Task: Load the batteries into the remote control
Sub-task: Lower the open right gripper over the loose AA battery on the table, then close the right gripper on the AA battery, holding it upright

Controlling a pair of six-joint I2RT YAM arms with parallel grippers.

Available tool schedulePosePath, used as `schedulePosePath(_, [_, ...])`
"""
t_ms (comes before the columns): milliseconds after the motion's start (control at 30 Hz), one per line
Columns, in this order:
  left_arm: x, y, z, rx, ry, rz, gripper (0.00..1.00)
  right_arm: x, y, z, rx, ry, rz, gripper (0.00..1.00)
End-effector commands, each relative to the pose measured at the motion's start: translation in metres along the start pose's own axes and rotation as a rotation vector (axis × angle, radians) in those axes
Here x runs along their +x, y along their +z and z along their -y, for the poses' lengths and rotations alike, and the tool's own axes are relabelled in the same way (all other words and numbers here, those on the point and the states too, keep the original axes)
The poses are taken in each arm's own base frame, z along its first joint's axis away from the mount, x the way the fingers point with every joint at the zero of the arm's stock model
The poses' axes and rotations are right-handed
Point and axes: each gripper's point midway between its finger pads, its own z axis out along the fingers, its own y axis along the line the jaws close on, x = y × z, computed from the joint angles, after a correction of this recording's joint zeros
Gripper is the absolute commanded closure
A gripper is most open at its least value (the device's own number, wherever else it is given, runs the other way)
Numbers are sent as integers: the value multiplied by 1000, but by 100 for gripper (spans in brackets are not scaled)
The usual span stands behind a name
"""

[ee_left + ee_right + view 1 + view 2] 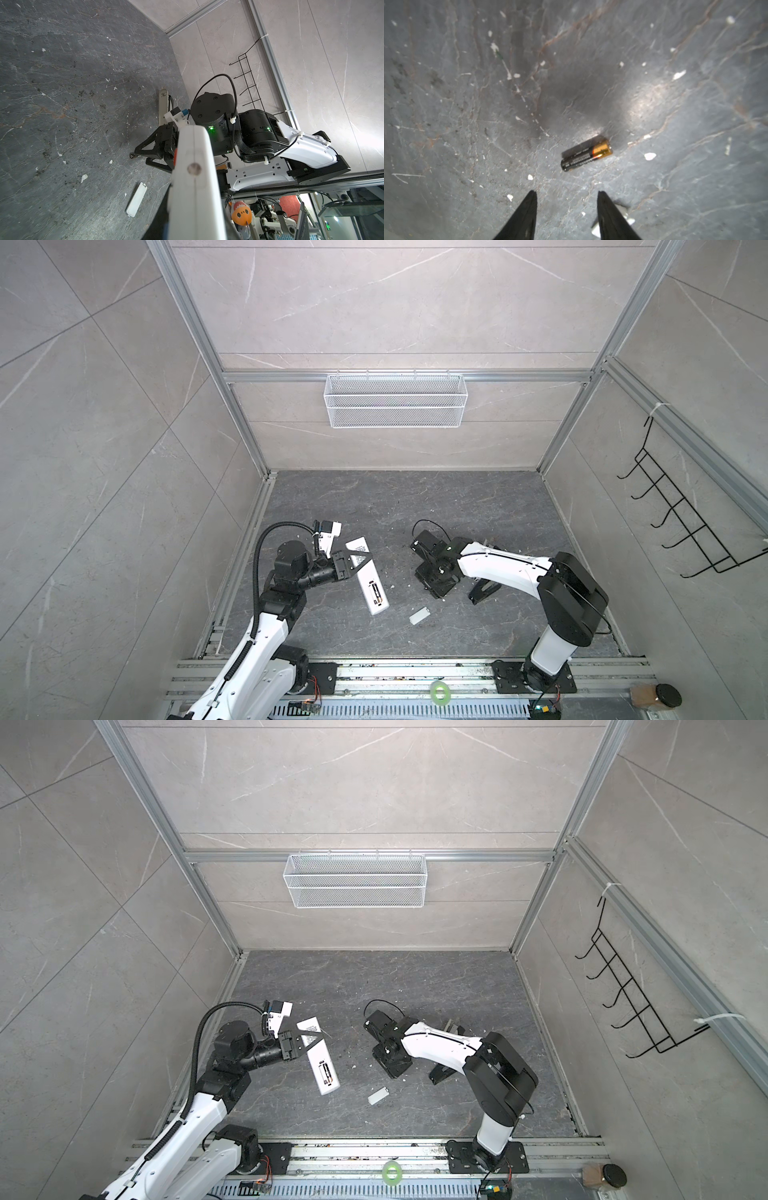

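The remote control [368, 572] is a long white bar, back side up, with its battery bay open near the front end. One dark, gold-tipped battery [376, 591] lies in that bay. My left gripper [360, 563] is shut on the remote's far end from the left. Seen from the left wrist, the remote [195, 187] fills the foreground and hides the jaws. Another battery [586, 154] lies loose on the floor. My right gripper [566, 193] hangs open just short of it, nothing between its fingers. In both top views the right wrist [436, 572] hides those jaws.
The loose white cover [419, 615] lies on the floor between the arms, in front of the remote. White crumbs dot the dark floor. A wire basket [395, 400] hangs on the back wall, a black hook rack [685, 510] on the right wall.
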Motion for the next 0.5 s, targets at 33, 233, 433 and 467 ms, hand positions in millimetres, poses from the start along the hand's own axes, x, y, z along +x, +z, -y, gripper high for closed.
schedulePosePath(33, [-4, -2, 18, 48, 74, 8, 100, -3, 13, 12, 26, 65, 22, 51])
schedulePosePath(233, [-4, -1, 17, 43, 75, 10, 100, -8, 25, 19, 34, 96, 32, 52])
schedulePosePath(433, [-3, -1, 15, 39, 72, 7, 100, -12, 39, 35, 92, 94, 33, 55])
schedulePosePath(467, [-4, -1, 16, 40, 74, 9, 100, -12, 42, 37, 94, 99, 28, 57])
